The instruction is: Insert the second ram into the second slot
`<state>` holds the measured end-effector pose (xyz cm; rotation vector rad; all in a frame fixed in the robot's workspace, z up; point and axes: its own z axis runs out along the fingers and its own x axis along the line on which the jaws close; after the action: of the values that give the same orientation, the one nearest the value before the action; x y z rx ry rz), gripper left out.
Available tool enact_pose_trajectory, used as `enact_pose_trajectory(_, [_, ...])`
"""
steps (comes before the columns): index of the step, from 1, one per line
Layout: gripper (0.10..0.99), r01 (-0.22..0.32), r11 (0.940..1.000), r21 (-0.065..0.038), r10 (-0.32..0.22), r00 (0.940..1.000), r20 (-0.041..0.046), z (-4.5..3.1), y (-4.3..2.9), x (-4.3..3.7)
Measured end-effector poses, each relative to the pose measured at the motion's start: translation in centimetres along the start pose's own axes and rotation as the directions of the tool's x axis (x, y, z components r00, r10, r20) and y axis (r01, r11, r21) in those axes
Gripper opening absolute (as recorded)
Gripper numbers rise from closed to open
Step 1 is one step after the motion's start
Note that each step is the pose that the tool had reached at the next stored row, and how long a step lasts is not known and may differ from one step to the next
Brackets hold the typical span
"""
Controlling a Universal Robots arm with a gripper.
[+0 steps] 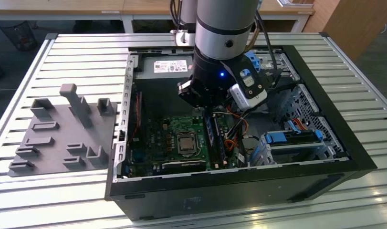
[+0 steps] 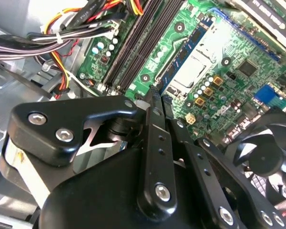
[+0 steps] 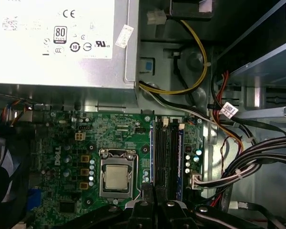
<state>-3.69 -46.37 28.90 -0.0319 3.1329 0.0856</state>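
Gripper [image 3: 151,191] clenched, empty, over ram slots [image 3: 166,152] beside CPU socket [image 3: 116,177]; press square, evenly, till latches click.

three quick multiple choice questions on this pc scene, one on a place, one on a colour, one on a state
1. Where is the gripper relative to the computer case?
A. outside it
B. pressed against its outer wall
C. inside it, above the memory slots

2. What colour is the motherboard?
A. green
B. red
C. white

3. What state is the computer case in?
A. shut, with its panel on
B. open, with the motherboard exposed
C. open, with no board inside

Answers:
1. C: in the first wrist view the gripper sits right over the long slots beside the processor socket.
2. A: the board shows green in both wrist views and in the exterior view.
3. B: the exterior view looks down at an angle into the case onto the board.
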Motion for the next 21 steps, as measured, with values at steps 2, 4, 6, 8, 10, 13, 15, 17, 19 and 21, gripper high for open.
enact_pose_trajectory(2, [0.133,-0.001,1.0000,0.000,0.001,1.0000,0.0000,0.27,-0.02,-0.02])
enact_pose_trajectory(4, [0.133,-0.002,1.0000,0.000,0.002,1.0000,0.0001,0.58,-0.03,-0.04])
enact_pose_trajectory(6, [0.133,-0.003,1.0000,0.000,0.003,1.0000,0.0001,0.92,-0.05,-0.03])
enact_pose_trajectory(8, [0.133,-0.004,1.0000,0.000,0.004,1.0000,0.0001,1.04,-0.06,-0.03])
enact_pose_trajectory(10, [0.133,-0.007,1.0000,0.000,0.007,1.0000,0.0003,1.18,-0.06,-0.01])
enact_pose_trajectory(13, [0.133,-0.025,0.9997,0.000,0.025,0.9997,0.0013,1.50,-0.09,0.00])
enact_pose_trajectory(15, [0.133,-0.036,0.9994,0.000,0.036,0.9993,0.0018,1.62,-0.26,0.01])
enact_pose_trajectory(17, [0.133,-0.037,0.9993,-0.001,0.037,0.9993,0.0019,1.70,-0.63,0.02])
enact_pose_trajectory(19, [0.133,-0.037,0.9993,-0.001,0.037,0.9993,0.0019,1.84,-0.90,-0.01])
enact_pose_trajectory(21, [0.133,-0.037,0.9993,-0.001,0.037,0.9993,0.0020,2.12,-0.94,-0.18])
